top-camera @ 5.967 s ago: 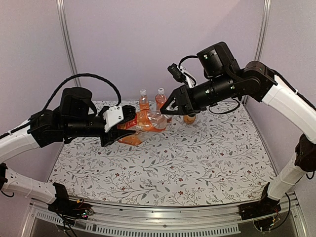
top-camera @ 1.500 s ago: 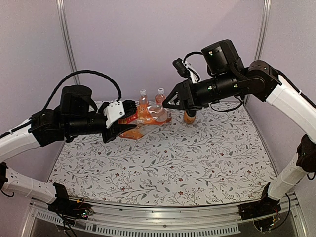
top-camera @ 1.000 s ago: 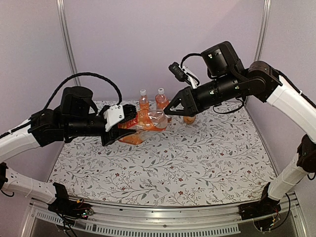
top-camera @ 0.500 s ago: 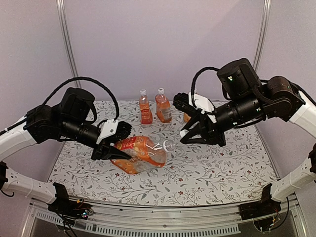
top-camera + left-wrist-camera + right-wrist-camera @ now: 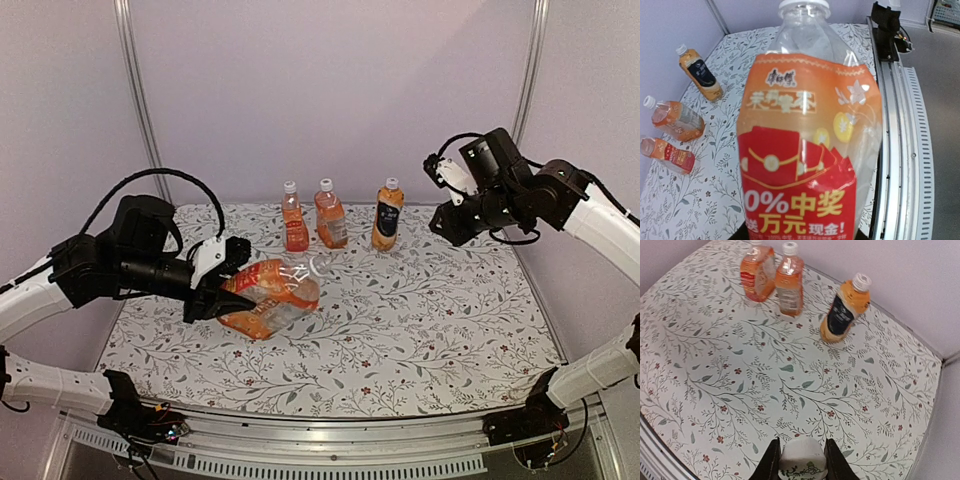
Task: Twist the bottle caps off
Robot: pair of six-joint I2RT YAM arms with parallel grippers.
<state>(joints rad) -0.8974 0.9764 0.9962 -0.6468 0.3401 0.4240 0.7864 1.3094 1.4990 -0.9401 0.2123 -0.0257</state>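
Note:
My left gripper (image 5: 215, 290) is shut on a large clear bottle (image 5: 268, 293) with an orange and red label. It holds the bottle tilted over the left of the table, and the open neck (image 5: 318, 265) points right. In the left wrist view this bottle (image 5: 805, 150) fills the frame and hides the fingers. My right gripper (image 5: 445, 220) hangs at the back right, shut on a white bottle cap (image 5: 802, 462), which sits between the two dark fingers (image 5: 771, 460). Three small capped bottles (image 5: 293, 217) (image 5: 330, 215) (image 5: 386, 215) stand upright at the back.
The floral tablecloth (image 5: 400, 330) covers the whole table. A metal rail (image 5: 330, 440) runs along its near edge. Purple walls stand close behind the small bottles (image 5: 789, 282) and on the right. The dark-labelled bottle (image 5: 845, 307) is the nearest one to my right gripper.
My right gripper has come off the big bottle's neck with the cap and swung to the back right. My left gripper has brought the bottle down and nearer.

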